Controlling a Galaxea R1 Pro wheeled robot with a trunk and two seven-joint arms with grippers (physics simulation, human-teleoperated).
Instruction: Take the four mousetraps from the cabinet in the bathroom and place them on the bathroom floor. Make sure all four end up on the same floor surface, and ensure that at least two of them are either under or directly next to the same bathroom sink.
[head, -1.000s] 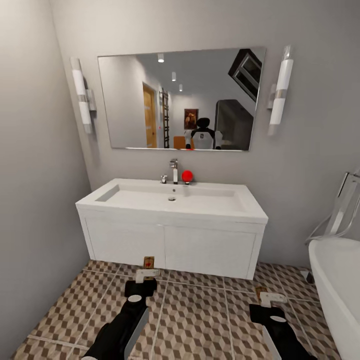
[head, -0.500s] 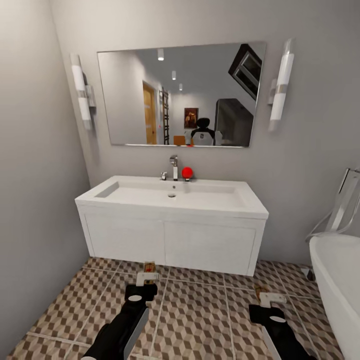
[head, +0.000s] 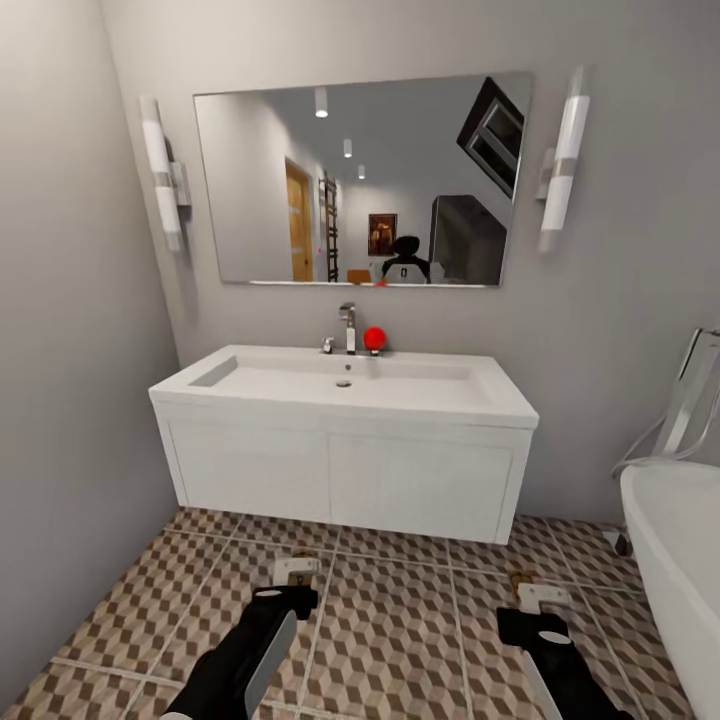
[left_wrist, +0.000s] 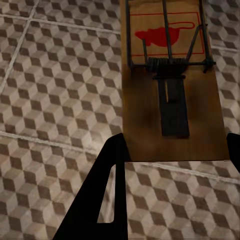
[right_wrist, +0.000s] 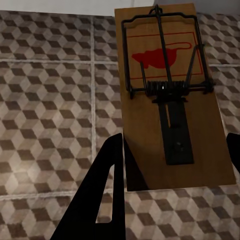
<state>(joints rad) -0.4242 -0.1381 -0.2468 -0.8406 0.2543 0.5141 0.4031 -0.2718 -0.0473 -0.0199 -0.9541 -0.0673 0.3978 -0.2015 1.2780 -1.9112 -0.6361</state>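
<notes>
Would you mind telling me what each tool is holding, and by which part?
Each holds a mousetrap by its plain end: left tool its trap, right tool its trap.

Two tan mousetraps (left_wrist: 170, 80) (right_wrist: 170, 95), wire up, held over cube-tiled bathroom floor (head: 400, 620), before white sink (head: 345, 385).

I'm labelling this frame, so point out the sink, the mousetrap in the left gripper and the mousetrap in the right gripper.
sink (head: 300, 385): head view, bare white basin floor left of the drain.
left mousetrap (left_wrist: 172, 120): left wrist view, dark plate on the wooden board.
right mousetrap (right_wrist: 170, 135): right wrist view, board centre below the spring.
</notes>
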